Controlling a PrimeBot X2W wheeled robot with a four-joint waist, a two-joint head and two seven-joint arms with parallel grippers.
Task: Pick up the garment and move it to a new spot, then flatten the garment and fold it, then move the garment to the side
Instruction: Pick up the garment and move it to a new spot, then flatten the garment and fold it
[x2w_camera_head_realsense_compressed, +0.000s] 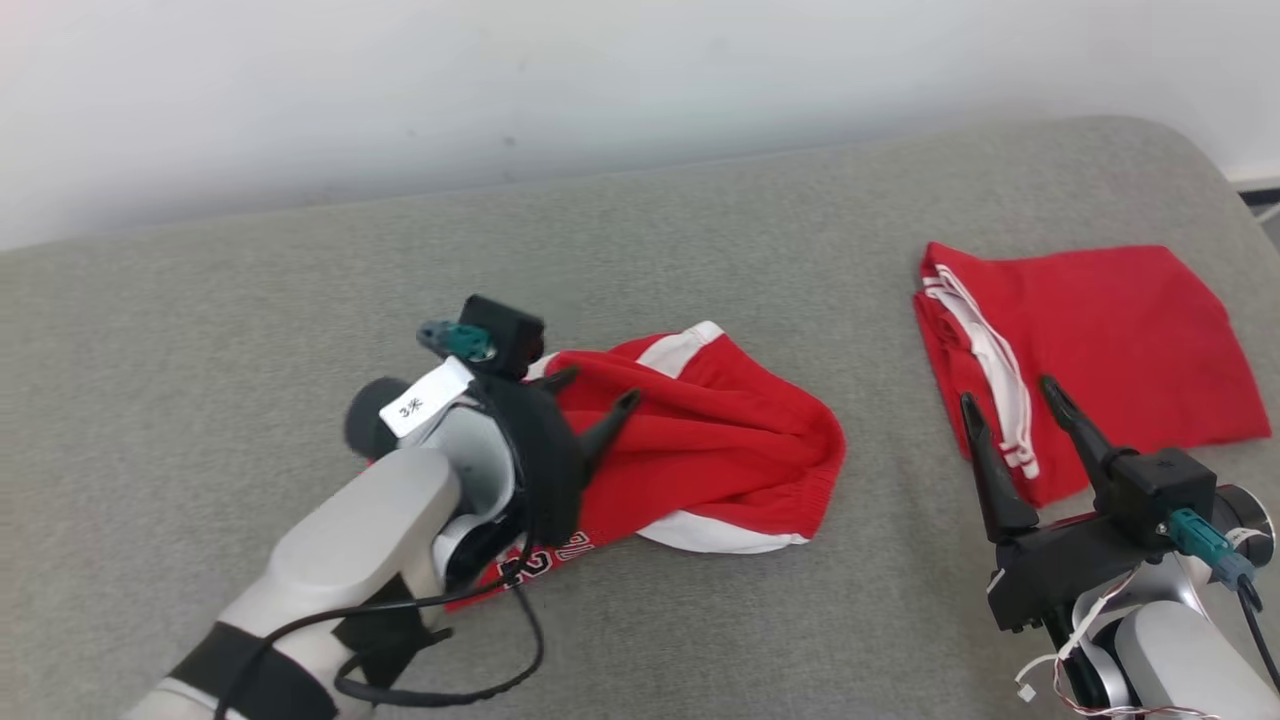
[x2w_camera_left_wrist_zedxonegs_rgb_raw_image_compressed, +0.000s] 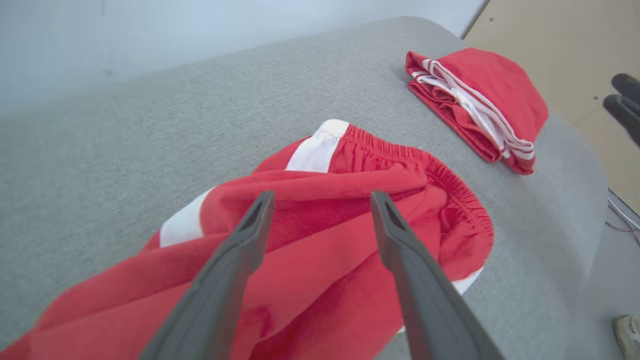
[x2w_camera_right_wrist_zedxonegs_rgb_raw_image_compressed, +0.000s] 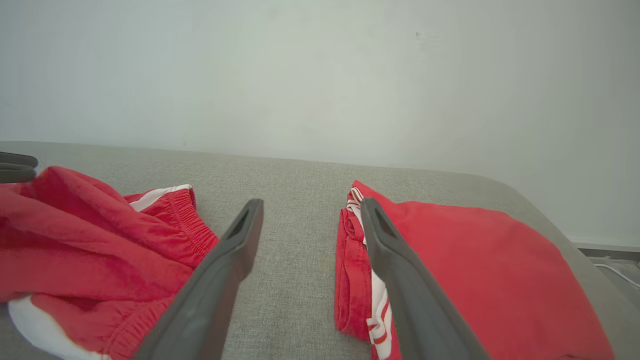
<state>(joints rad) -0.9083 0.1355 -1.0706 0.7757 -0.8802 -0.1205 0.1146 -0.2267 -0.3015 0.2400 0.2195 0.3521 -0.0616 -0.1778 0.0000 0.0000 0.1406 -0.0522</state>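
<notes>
Red garment (x2w_camera_head_realsense_compressed: 720, 440), crumpled on the grey cushion (x2w_camera_head_realsense_compressed: 300, 300): we see the left gripper (x2w_camera_head_realsense_compressed: 600, 387) spread wide over it, the right gripper (x2w_camera_head_realsense_compressed: 1007, 391) likewise parted.

Only legible text: white tag (x2w_camera_head_realsense_compressed: 425, 401) on the left wrist (x2w_camera_head_realsense_compressed: 478, 455) reads "3米"; white outlined characters (x2w_camera_head_realsense_compressed: 562, 556) on the crumpled red shorts (x2w_camera_head_realsense_compressed: 720, 440) are partly hidden by the arm, can't read them.

Red shorts (x2w_camera_left_wrist_zedxonegs_rgb_raw_image_compressed: 320, 260) beneath the left jaws are soft, matt cloth. The cushion (x2w_camera_head_realsense_compressed: 700, 230) is coarse, matt grey weave.
</notes>
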